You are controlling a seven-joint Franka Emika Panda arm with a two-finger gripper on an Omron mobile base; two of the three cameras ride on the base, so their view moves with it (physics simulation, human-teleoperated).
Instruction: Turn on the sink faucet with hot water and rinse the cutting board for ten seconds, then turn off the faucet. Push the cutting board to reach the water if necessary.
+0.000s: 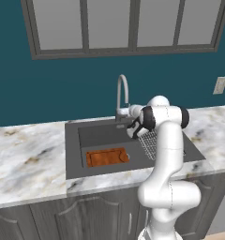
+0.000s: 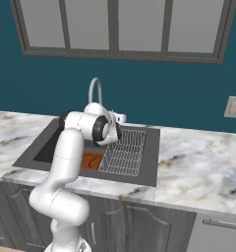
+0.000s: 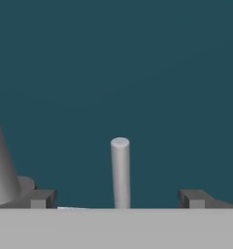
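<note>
Marbled counter [image 1: 25, 154] surrounds the sink [image 1: 72, 150]; no water is seen. The wide-open gripper [image 3: 119, 198] is placed astride the faucet lever [image 3: 120, 170], judged ready to be pushed toward hot.

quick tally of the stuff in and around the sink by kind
Grey metal gooseneck faucet: 1
Dark grey rectangular sink basin: 1
Orange-brown wooden cutting board: 1
Wire mesh dish rack: 1
Total: 4
</note>
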